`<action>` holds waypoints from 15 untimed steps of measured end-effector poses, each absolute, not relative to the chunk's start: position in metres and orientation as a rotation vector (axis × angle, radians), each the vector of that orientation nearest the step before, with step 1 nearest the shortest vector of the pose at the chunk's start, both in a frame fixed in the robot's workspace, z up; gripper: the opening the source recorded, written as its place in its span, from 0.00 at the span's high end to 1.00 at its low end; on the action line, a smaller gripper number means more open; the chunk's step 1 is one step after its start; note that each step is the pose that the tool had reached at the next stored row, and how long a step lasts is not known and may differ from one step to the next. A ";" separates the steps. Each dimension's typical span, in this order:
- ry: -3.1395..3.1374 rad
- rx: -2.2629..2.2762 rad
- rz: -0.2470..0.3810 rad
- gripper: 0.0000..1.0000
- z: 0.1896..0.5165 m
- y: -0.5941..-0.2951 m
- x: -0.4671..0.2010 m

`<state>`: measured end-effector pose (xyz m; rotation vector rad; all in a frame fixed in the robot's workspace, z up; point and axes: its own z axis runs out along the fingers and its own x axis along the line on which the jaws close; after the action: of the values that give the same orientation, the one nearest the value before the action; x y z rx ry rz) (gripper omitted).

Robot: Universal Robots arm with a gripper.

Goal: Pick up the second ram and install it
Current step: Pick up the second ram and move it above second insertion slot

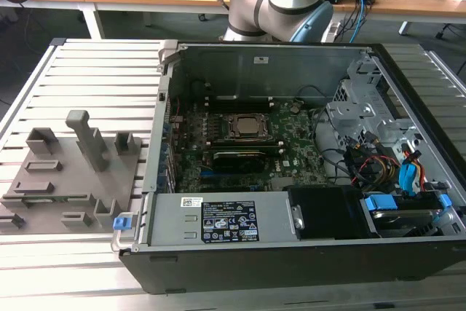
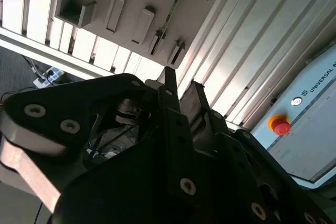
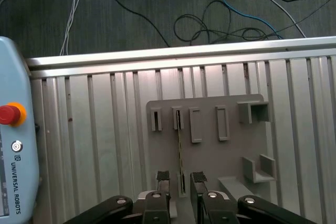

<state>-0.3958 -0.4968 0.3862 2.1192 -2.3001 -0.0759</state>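
The second ram (image 3: 181, 150), a thin green circuit-board stick, stands on edge in a slot of the grey plastic holder tray (image 3: 210, 163), which lies on the slatted aluminium bench (image 3: 94, 145). The black jaws hang spread apart, gripping nothing. In the first wrist view their fingers (image 3: 163, 178) line up either side of the stick. An open black computer case (image 1: 255, 260) sits beside the tray.

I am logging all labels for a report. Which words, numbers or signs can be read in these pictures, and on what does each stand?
Teach pendant, in both wrist views: a maker's logo and name, a brand, so not quoted.
Large sticker on the power supply, exterior view: too small to read.
Small white sticker beside it: too small to read.
White sticker on the case's rear wall: too small to read.
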 end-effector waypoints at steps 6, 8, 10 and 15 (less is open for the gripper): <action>-2.298 2.121 -0.076 0.70 0.379 -0.497 -0.394; -2.297 2.122 -0.076 0.70 0.376 -0.497 -0.394; -2.296 2.123 -0.076 0.70 0.373 -0.497 -0.394; -2.294 2.125 -0.076 0.70 0.366 -0.497 -0.394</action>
<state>-0.3944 -0.4969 0.3655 2.1252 -2.2942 -0.0760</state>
